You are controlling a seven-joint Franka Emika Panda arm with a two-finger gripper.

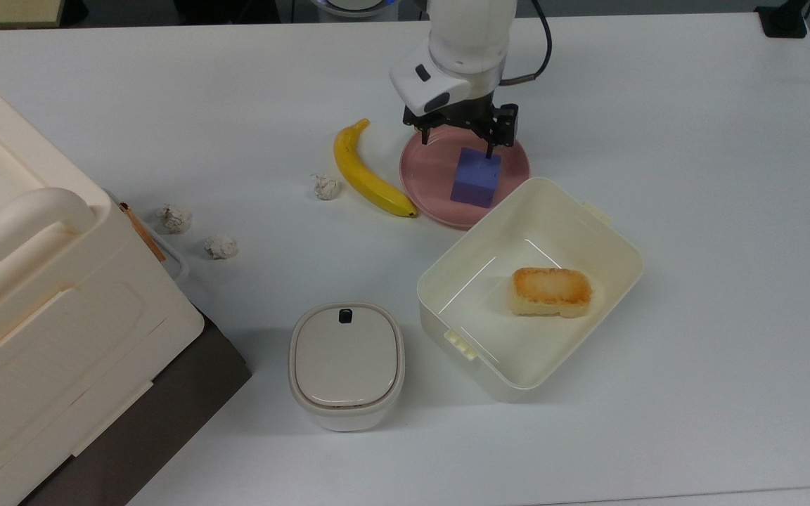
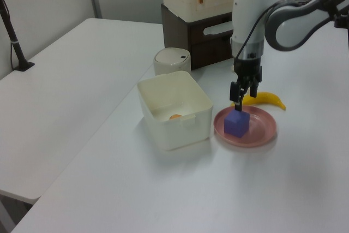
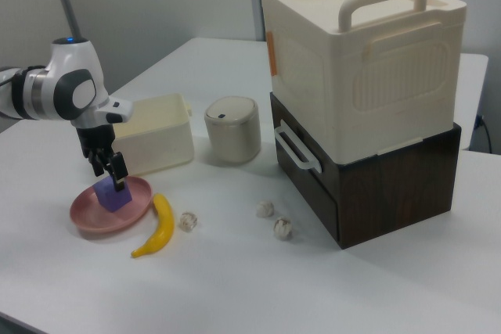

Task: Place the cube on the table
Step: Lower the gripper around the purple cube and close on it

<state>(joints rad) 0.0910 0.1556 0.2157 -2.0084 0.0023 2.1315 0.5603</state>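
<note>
The purple-blue cube (image 1: 476,178) rests on the round pink plate (image 1: 427,169), which sits on the white table (image 1: 700,161). My gripper (image 1: 458,142) hangs open just over the cube's far side, one fingertip (image 1: 491,151) overlapping the cube's top corner in the top view. The left view has the gripper (image 2: 240,101) directly above the cube (image 2: 237,124) on the plate (image 2: 263,131). The right view has the gripper (image 3: 109,171) just above the cube (image 3: 114,196). Nothing is between the fingers.
A banana (image 1: 368,173) lies beside the plate. An open cream bin (image 1: 612,235) holding a toasted block (image 1: 551,292) touches the plate's near side. A lidded pot (image 1: 346,362), three paper balls (image 1: 325,187), and a large cream box (image 1: 39,302) lie toward the top view's left.
</note>
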